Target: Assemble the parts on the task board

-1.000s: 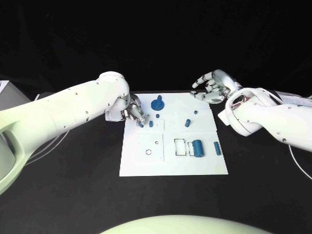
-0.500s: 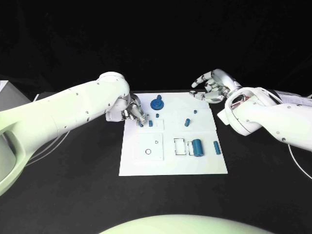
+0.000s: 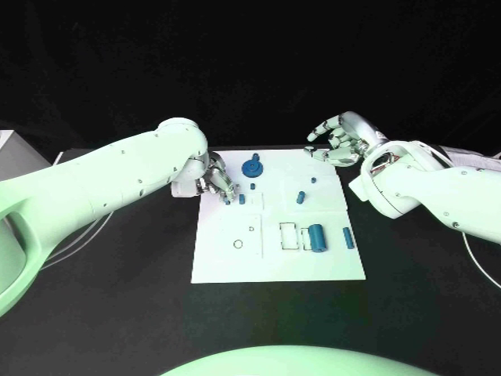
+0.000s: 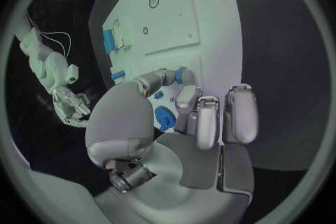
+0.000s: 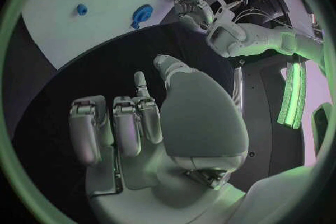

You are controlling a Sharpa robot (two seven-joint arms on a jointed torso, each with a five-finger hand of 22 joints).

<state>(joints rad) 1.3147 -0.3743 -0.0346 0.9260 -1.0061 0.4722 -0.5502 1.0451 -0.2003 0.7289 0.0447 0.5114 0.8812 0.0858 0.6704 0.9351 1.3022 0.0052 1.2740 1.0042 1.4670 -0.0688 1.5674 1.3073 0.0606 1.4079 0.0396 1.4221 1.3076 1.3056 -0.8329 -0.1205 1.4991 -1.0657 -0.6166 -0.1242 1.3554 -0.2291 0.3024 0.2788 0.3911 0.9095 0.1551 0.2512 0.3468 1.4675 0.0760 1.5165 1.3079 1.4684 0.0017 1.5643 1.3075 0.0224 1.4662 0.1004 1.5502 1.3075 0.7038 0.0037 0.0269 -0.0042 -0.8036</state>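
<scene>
No text, label, brand, number or sign can be read anywhere in these pictures. The task board (image 3: 279, 258) carries only outlined shapes and recesses, not lettering, and the white arms and silver hands bear no legible markings.

Black table (image 3: 115, 313), black backdrop behind; white box (image 3: 0, 149) at table's far left edge.

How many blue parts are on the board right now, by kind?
Gear: 1
Cylinders: 2
Small pegs: 5
Total: 8 blue parts, counted in the head view.
</scene>
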